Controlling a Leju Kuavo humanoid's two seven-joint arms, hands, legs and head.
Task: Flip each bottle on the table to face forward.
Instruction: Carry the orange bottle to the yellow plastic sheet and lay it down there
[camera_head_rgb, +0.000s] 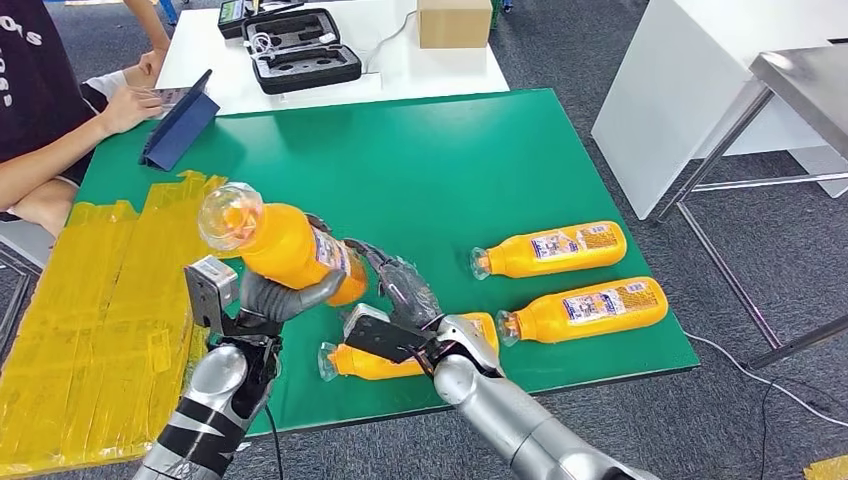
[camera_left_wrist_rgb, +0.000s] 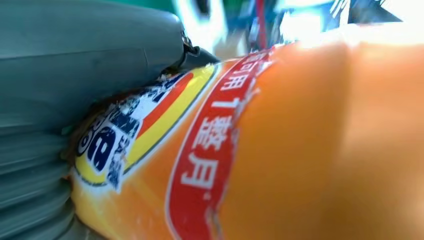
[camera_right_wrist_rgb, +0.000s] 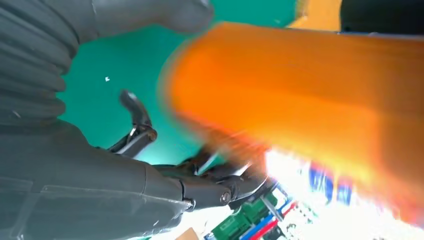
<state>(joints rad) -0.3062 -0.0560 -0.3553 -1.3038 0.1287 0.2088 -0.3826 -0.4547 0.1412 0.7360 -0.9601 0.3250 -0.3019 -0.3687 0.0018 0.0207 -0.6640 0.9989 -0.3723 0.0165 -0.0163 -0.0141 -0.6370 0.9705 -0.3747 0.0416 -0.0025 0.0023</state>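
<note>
The left robot hand (camera_head_rgb: 268, 298) grips a raised bottle (camera_head_rgb: 285, 244); the right robot hand (camera_head_rgb: 400, 290) touches its base, grip unclear. Three bottles lie on the desk (camera_head_rgb: 420, 170), one (camera_head_rgb: 375, 362) apparently unturned.

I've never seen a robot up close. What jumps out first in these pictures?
An orange bottle held up above the green table by the robot's left hand, with the right hand reaching up to its lower end. Three more orange bottles lie on their sides near the table's front right: two side by side, one partly behind the right arm. Crinkled yellow tape covers the table's left part.
</note>
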